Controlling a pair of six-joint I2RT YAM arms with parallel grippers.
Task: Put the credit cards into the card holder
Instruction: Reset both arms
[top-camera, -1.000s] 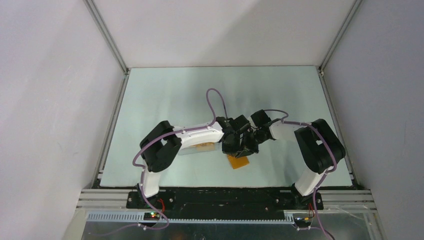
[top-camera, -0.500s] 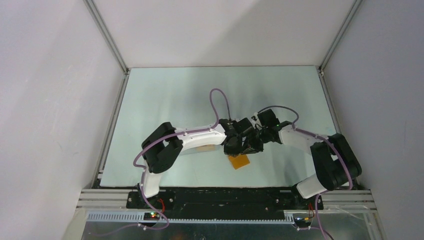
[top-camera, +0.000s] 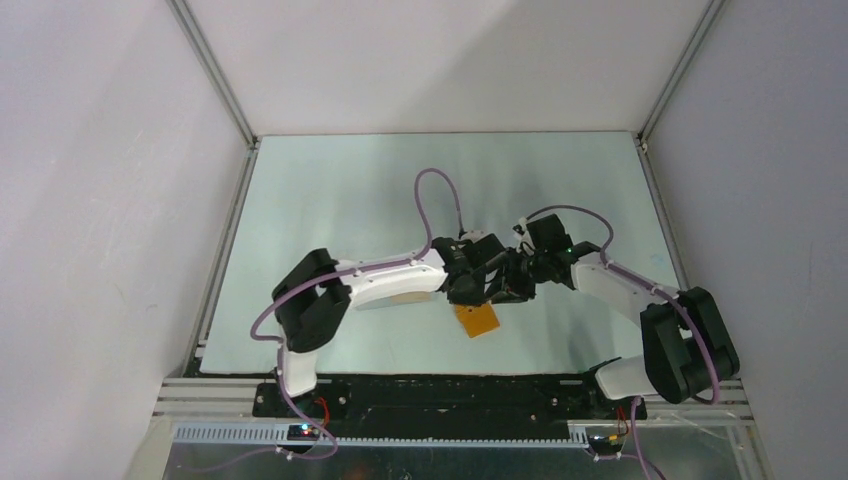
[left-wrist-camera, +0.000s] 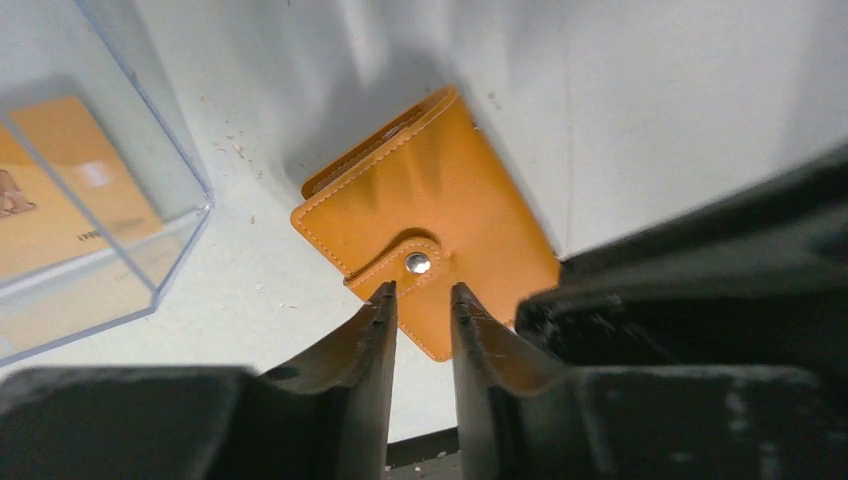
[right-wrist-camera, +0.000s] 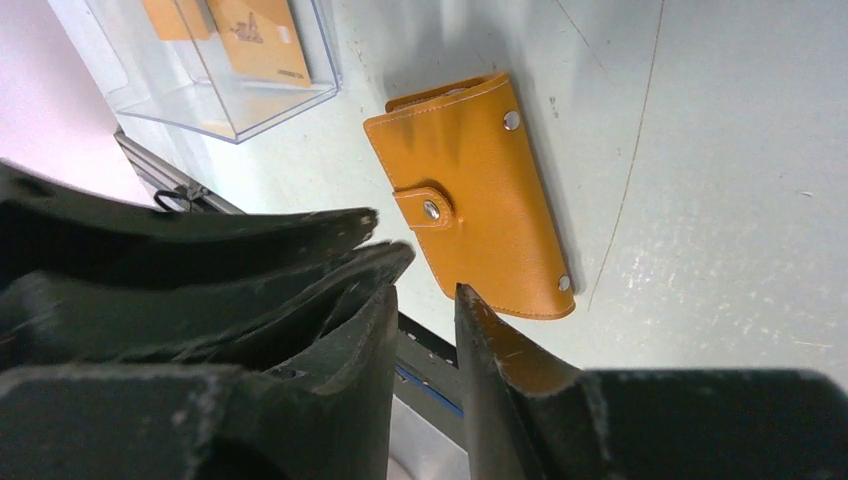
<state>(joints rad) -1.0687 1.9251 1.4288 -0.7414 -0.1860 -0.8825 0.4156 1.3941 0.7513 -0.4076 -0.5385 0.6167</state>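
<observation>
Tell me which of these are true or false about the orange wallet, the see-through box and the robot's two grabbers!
1. The card holder is snapped shut. True.
2. The card holder lies inside the clear box. False: it lies on the table, beside the box.
3. Orange cards are inside the clear box. True.
4. The left gripper is pinching a card. False: there is a gap between its fingers with nothing in it.
5. The right gripper is holding the card holder. False: its fingers are apart and empty, above the card holder.
</observation>
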